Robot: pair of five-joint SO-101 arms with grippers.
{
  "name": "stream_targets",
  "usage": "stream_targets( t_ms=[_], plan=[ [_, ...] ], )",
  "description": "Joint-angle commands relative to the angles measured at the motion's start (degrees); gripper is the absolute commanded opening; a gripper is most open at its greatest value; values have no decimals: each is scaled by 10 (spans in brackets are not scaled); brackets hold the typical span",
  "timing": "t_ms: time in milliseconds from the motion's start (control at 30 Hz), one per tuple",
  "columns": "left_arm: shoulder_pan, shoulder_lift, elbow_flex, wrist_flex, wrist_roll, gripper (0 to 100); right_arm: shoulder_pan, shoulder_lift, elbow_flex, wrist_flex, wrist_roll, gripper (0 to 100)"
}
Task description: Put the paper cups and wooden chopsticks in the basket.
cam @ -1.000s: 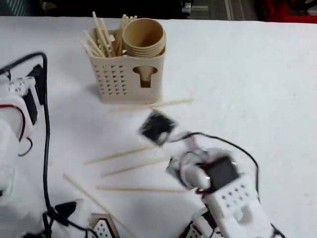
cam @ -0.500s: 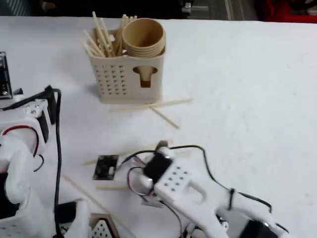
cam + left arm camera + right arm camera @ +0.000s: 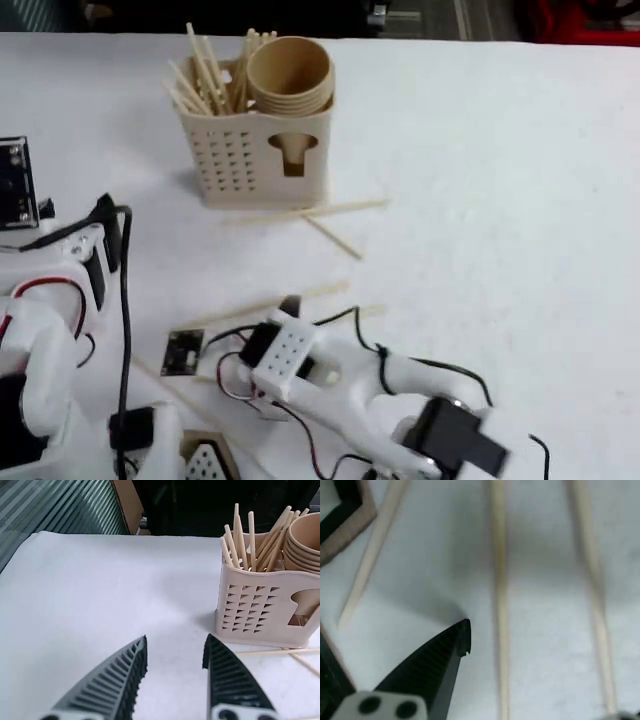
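Since the last look, my right arm has swung lower and further left across the front of the table, so my right gripper now hangs just above the loose chopsticks. The basket and its load have not shifted. It stands upright toward the far side, cream plastic with perforated walls. One compartment holds a nested stack of tan paper cups, whose lower end shows through a keyhole cut-out. The compartment beside it holds the bundled chopsticks, which lean outward. The loose ones are thin, pale wooden sticks. One lies along the basket's front foot, a shorter one slants just beside it, and the rest lie near my right arm, which covers parts of them. My right gripper is parted. My left gripper is at the left side, released, with nothing between its jaws, and it points toward the basket. A tan-edged shape is cut off at a corner of my right wrist view, and I cannot tell what it is.
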Motion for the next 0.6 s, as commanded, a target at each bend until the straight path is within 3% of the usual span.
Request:
stream_targets(
  t_ms=[0, 167, 333, 467, 567],
  plan=[
    [-4, -11, 4, -9, -4, 194, 26, 32, -35, -29, -1, 554],
    [-4, -22, 26, -13, -5, 193, 63, 76, -70, -28, 1, 526],
    [-4, -24, 35, -13, -6, 192, 65, 92, -73, -28, 57, 293],
    [-4, -28, 35, -13, -6, 192, 65, 92, -72, -28, 59, 86],
    [-4, -37, 35, -11, -6, 192, 65, 88, -71, -27, 47, 15]
  ],
)
